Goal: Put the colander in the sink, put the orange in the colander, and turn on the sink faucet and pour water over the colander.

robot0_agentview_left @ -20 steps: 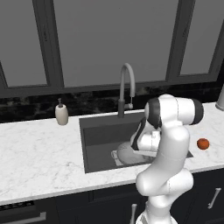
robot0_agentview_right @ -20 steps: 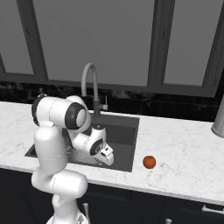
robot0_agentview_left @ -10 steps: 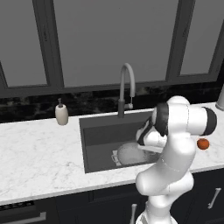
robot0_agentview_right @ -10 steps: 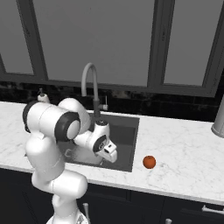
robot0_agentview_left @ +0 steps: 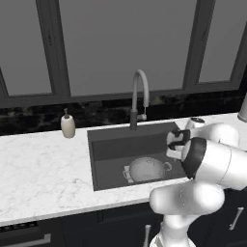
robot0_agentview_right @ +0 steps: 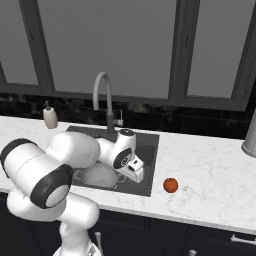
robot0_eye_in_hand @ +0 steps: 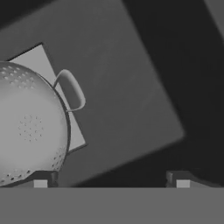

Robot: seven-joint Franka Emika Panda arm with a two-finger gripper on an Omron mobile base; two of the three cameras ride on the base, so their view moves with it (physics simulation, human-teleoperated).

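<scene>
1. Counter (robot0_agentview_right: 210,170): white marble, running left to right under the dark windows. You have the sink (robot0_agentview_left: 113,144) set into it, a dark rectangular basin.
2. Sink faucet (robot0_agentview_left: 139,99): the gooseneck stands at the back edge of the basin, spout arched toward the front. No stream shows at it.
3. Colander (robot0_agentview_left: 146,169): sits upright on the sink floor, toward the front middle, over the pale drain plate (robot0_eye_in_hand: 39,61). In the hand view one loop handle (robot0_eye_in_hand: 71,89) sticks out to the side, and the pierced bowl is bare inside.
4. Gripper (robot0_eye_in_hand: 111,179): its fingertips stand far apart, wide open, with nothing between them. It hangs over the sink beside the colander; you can see one tip close to the colander's rim, contact not clear.
5. Soap dispenser (robot0_agentview_left: 68,125): beige, on the counter left of the sink.
6. Orange (robot0_agentview_right: 170,185): rests on the counter just right of the sink, near the front edge, well apart from the colander.
</scene>
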